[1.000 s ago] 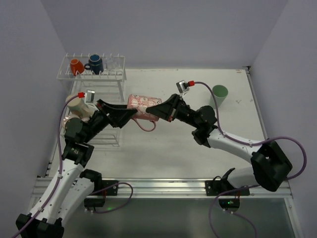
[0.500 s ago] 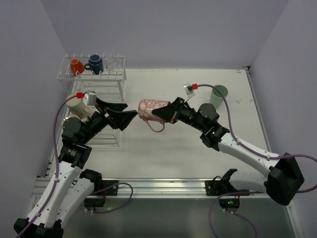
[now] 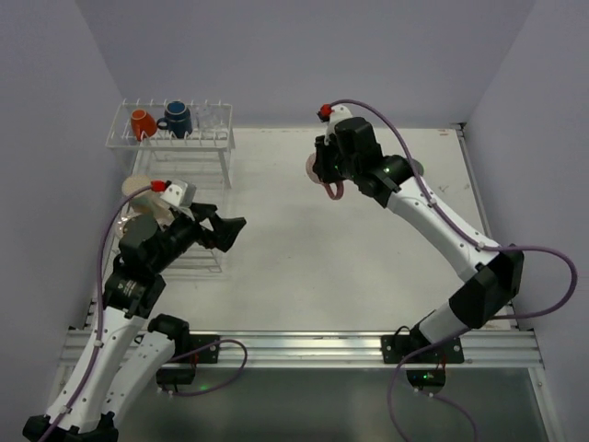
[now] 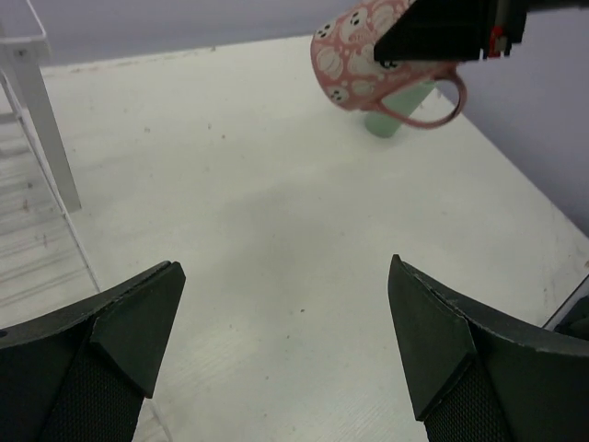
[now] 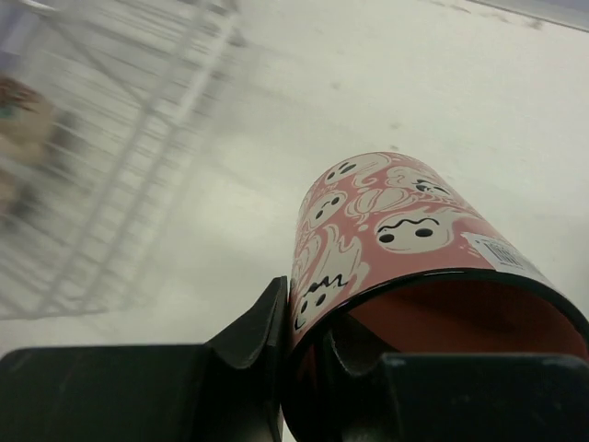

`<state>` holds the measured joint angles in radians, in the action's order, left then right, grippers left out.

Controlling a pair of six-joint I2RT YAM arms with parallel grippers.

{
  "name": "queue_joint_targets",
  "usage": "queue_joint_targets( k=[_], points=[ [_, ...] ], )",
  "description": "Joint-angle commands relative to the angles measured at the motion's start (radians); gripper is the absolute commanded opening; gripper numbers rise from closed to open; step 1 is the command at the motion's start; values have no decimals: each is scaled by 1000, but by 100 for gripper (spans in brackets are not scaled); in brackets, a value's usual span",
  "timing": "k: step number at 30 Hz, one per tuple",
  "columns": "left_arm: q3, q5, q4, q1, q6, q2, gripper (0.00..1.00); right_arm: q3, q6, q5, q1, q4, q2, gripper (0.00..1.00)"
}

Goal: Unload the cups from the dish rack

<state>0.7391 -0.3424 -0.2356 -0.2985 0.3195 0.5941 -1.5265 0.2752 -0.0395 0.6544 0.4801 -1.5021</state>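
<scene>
Swung far-right: pink ghost-print mug (image 4: 354,55), rim pinched in your right tool (image 5: 299,331), left of pale green mug (image 4: 386,124); left tool (image 4: 285,304) agape, empty.

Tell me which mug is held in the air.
The pink ghost-patterned mug, gripped at its rim by the right end effector; the orange mug and dark blue mug sit racked.

Rack (image 3: 207,138) at far left. I see orange cup (image 3: 141,122) and blue cup (image 3: 176,118) side by side on upper shelf, cream cup (image 3: 138,188) on lower tray, partly hidden. I have pink cup (image 5: 386,221) off table, tilted: ghost print, red inside, rim pinched in right gripper (image 5: 299,327). Green cup (image 4: 391,124) on table just beyond it.
</scene>
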Motion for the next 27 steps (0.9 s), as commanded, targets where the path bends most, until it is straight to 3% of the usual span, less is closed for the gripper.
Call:
queue_joint_targets(
  k=[1, 8, 15, 27],
  points=[
    [-70, -23, -53, 2, -89, -25, 100, -102, -221, -161, -58, 190, -102, 0],
    [-96, -32, -25, 2, -82, -60, 100, -207, -378, -220, -156, 195, -308, 0],
    [-93, 14, -47, 4, -85, -43, 100, -287, -392, -186, -216, 193, -473, 0],
    [-76, 143, -79, 4, -86, -56, 100, -205, -369, -117, -282, 121, -509, 1]
  ],
)
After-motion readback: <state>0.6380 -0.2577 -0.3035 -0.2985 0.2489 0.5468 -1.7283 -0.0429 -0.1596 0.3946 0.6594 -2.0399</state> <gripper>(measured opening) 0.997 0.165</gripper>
